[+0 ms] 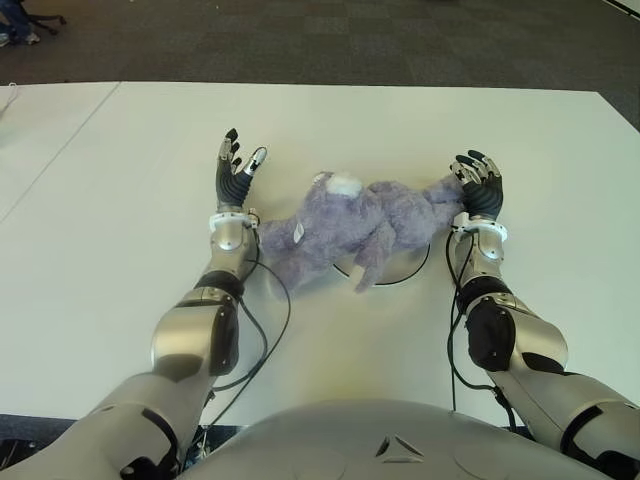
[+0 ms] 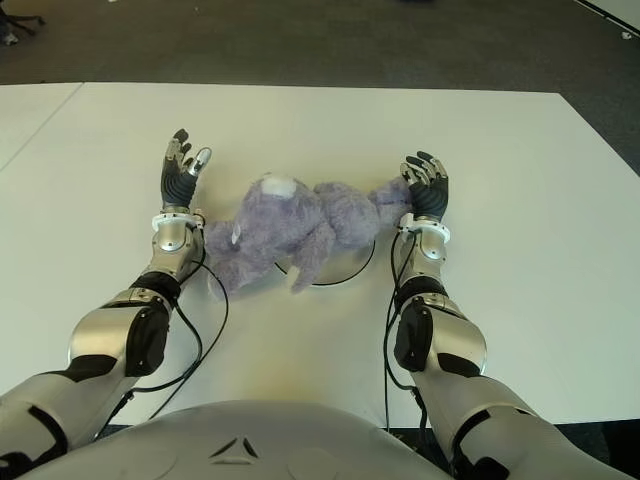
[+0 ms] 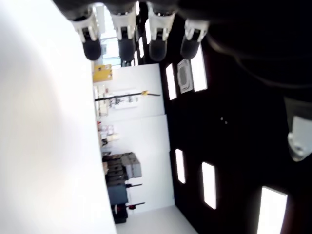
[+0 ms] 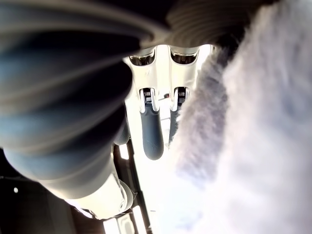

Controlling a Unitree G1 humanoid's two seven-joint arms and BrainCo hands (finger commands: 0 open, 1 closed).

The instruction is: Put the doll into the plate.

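Purple doll (image 1: 355,225) lies across plate (image 1: 415,268) — job looks nearly done. Left hand (image 1: 235,175) spread, empty. Right hand (image 1: 478,185) loose beside doll's end, holds nothing.

plate (image 1: 420,262) mostly buried under doll (image 1: 350,228), only thin rim arc showing around 4 to 6 o'clock side. doll's face not readable, just fuzz. right hand (image 2: 425,187) at doll's 3 o'clock end, contact unclear; its wrist view blurry fur plus fingers and large thumb. left hand (image 1: 236,170) in own wrist view: four fingertips (image 3: 91,48) and thumb, palm out of frame.
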